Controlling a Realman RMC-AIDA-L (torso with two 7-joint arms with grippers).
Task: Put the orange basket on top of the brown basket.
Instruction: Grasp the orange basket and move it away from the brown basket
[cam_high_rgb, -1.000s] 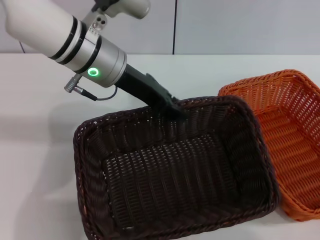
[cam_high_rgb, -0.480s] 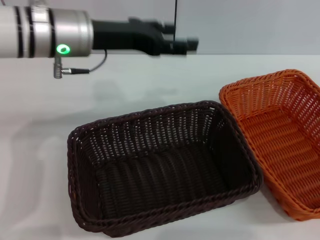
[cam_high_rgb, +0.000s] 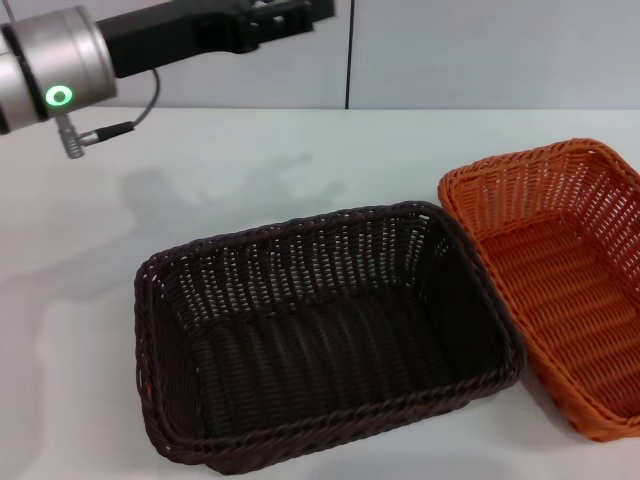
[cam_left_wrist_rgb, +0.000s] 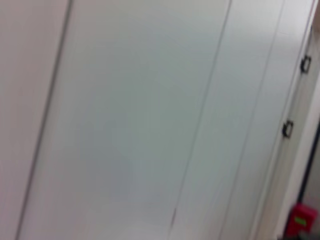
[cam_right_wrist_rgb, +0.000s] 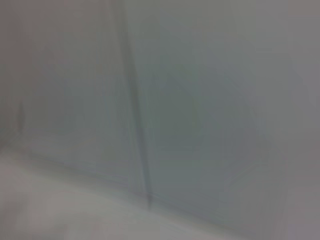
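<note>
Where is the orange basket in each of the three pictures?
Head view: the orange basket sits on the table's right side, beside the brown basket, partly cut off by the picture's right edge.
Left wrist view: not in it; only pale wall panels show.
Right wrist view: not in it; only a blurry pale wall shows.
Shared landmark: the pale wall with its dark vertical seam shows in all three views.

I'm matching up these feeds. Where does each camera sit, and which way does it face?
Head view: on the head, looking down at the table with the brown basket and orange basket; the left gripper is raised at the top.
Left wrist view: faces a pale panelled wall; no fingers show.
Right wrist view: faces a blurred grey wall; no fingers show.
Shared: both wrist views show only wall, no baskets.
</note>
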